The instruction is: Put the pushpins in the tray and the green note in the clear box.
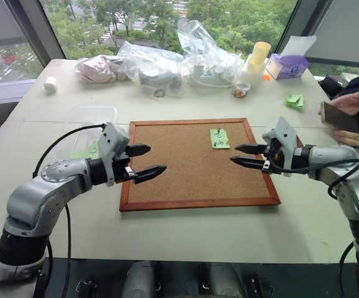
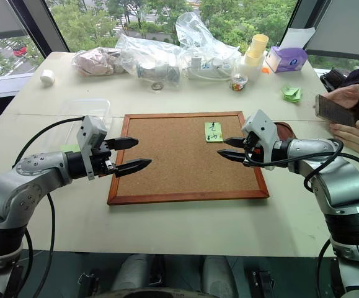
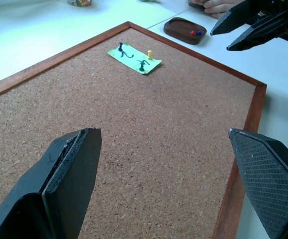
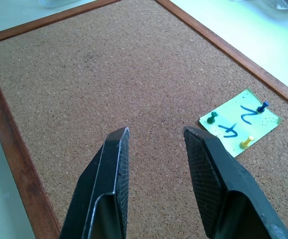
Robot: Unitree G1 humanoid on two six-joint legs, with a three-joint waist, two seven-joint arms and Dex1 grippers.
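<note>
Landmark: large wood-framed brown corkboard [image 1: 191, 162], lying flat on the pale table [image 1: 185, 230].
Clear box: transparent shallow plastic container [image 1: 85, 120], just off the corkboard's left edge, behind the left arm.
Left gripper [image 1: 147, 162]: over the corkboard's left part, black fingers spread wide, holding nothing.
Green note: small light-green paper rectangle with dark scribbles [image 1: 219, 138], flat on the corkboard near its far right corner.
Pushpins: three stand in the note, a green one [image 4: 212, 118], a blue one [image 4: 263, 106] and a yellow one [image 4: 246, 143]; two more, red and blue, lie in the tray.
Right gripper [image 1: 246, 156]: over the corkboard's right edge, near the note, fingers parted a little, empty.
Tray: small glossy dark red-brown dish [image 3: 186, 31], on the table just beyond the corkboard's right edge.
</note>
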